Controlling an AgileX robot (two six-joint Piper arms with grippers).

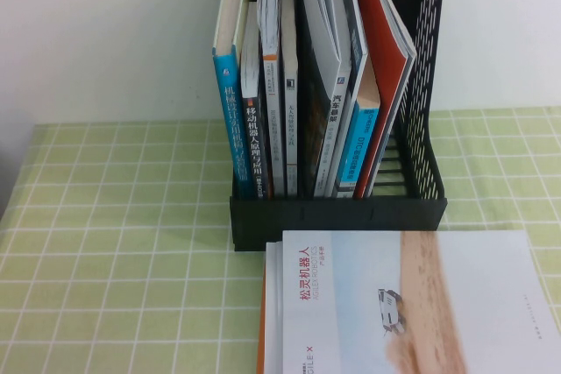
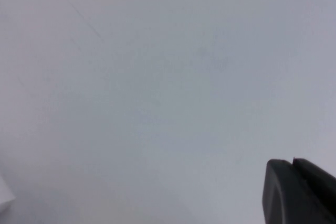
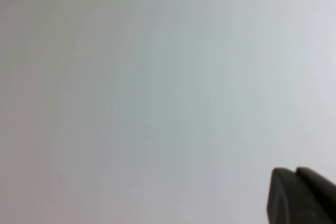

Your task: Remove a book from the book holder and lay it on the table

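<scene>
Black-spined book (image 1: 252, 142) with the white characters stands upright in the book holder (image 1: 421, 67), second from the 9 o'clock end, pressed between a blue-spined book (image 1: 230, 120) and its paler neighbours. That tight packing keeps it vertical, so you will likely need to pull it straight up or toward 6 o'clock over the low front lip. The holder sits at 12 o'clock on the green checked desk (image 1: 114, 260). Its 3 o'clock slots hold looser volumes that lean, one with an orange-red cover (image 1: 386, 24).

Just past the lip at 6 o'clock a white book (image 1: 421, 304) with a sandy picture lies flat on another, taking up the nearest landing space. You would do better laying the black-spined book on the bare cloth at 9 o'clock.

Neither arm shows from above. The left gripper (image 2: 295, 190) faces a blank pale surface, closed and empty. The right gripper (image 3: 297, 195) faces the same, fully closed and holding nothing.
</scene>
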